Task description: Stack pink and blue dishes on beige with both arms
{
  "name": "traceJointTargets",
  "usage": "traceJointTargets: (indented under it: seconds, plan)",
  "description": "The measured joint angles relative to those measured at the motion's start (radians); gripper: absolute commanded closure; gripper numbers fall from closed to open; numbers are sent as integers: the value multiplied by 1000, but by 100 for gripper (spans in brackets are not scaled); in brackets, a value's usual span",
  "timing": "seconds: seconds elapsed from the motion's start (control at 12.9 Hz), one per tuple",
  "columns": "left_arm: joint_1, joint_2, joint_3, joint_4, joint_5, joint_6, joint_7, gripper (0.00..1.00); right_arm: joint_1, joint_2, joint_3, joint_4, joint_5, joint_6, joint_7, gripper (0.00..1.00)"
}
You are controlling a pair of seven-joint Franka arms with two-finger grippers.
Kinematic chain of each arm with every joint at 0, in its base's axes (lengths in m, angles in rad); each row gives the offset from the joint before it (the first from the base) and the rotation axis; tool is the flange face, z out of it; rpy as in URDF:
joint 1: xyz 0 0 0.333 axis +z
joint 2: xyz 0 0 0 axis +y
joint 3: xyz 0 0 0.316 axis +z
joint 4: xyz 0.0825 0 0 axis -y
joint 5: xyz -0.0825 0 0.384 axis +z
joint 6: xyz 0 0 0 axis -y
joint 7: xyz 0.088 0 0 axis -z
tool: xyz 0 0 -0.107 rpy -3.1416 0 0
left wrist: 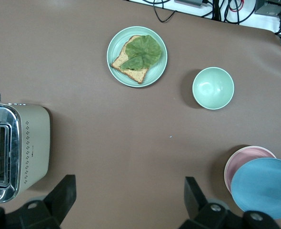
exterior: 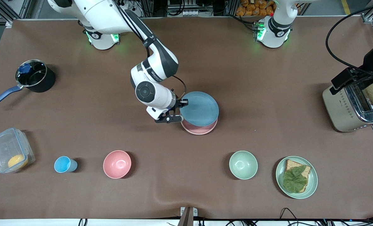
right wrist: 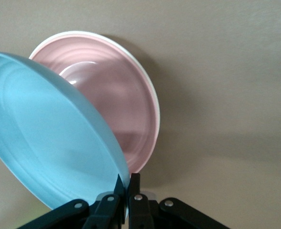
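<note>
Pinching the light blue matte plate's (exterior: 199, 108) rim, the right gripper's (exterior: 176, 110) fingers should lower it level, centred on the pastel pink plate (exterior: 199, 129) at mid-frame, while the left gripper (left wrist: 130, 200), fingers wide, waited over the desk (exterior: 268, 84) near the toaster (exterior: 353, 108).

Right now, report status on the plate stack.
Right end effector shut on flat light blue plate, tilted over flat pink plate; cream rim just shows beneath. Left end effector open, up by the toaster. Nothing in the way.

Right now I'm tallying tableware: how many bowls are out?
2. A pink bowl sits toward the right arm's end, beside the blue cup; a green bowl sits beside the sandwich plate. None seems hidden.
</note>
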Motion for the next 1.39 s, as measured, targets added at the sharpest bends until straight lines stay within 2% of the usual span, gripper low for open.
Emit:
traceJointTargets:
  seconds: [0.23, 0.46, 0.85, 0.93, 1.01, 1.08, 1.39]
  plan:
    - [-1, 3, -1, -10, 0, -42, 1, 0, 13, 14, -1, 2, -6, 27, 2, 100]
    - [-5, 12, -3, -18, 0, -107, 8, 0, 13, 17, -3, 2, -52, 38, 3, 100]
    - [-2, 14, -3, -22, 0, -143, 66, 0, 15, 45, -3, 2, -77, 93, 4, 100]
    - [-2, 14, -3, -22, 0, -144, 66, 0, 16, 49, -3, 3, -78, 100, 4, 97]
    - [-2, 14, -3, -22, 5, -145, 66, 0, 17, 52, -3, 3, -80, 103, 3, 31]
    - [-3, 14, -3, -22, 14, -146, 67, 0, 17, 54, -4, 3, -81, 104, 4, 0]
    - [-3, 18, -3, -25, 21, -151, 70, 0, 17, 54, -7, 19, -84, 103, 3, 0]
